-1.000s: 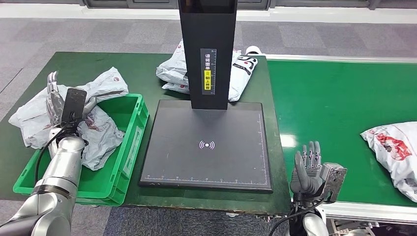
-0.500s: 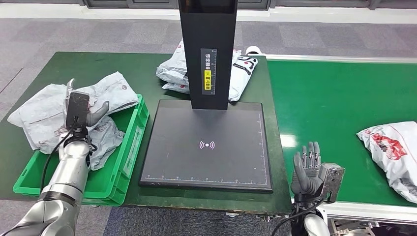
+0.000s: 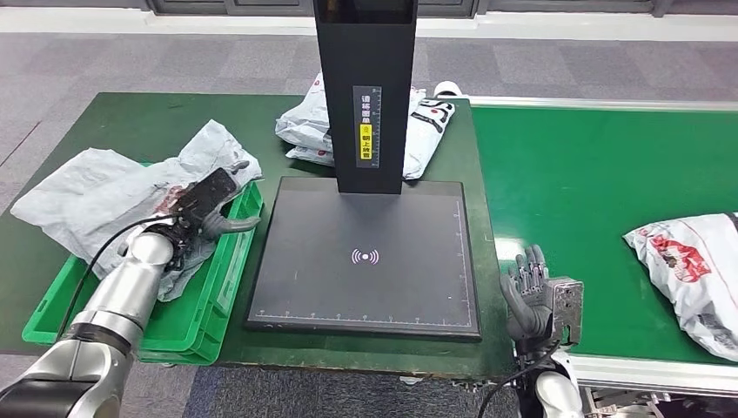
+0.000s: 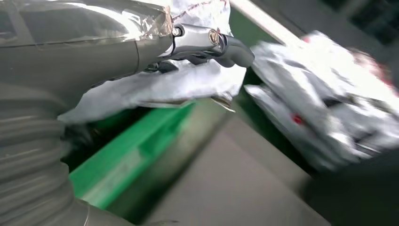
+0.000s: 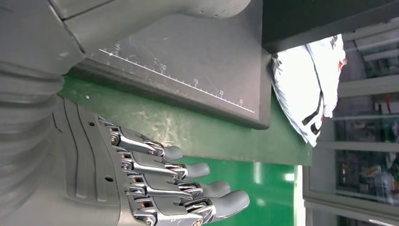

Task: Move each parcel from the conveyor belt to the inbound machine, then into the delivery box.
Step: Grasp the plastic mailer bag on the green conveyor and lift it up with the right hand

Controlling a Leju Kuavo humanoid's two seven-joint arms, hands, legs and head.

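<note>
Grey parcels (image 3: 348, 131) behind scanner column (image 3: 365, 96)

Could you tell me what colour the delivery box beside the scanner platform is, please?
The delivery box is bright green, clearest in the head view.

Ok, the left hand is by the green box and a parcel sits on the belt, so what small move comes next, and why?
Probably reach the right hand toward the parcel on the conveyor belt: that hand holds nothing, fingers apart, and the inbound machine's plate lies bare. The left hand holds nothing at the delivery box.
</note>
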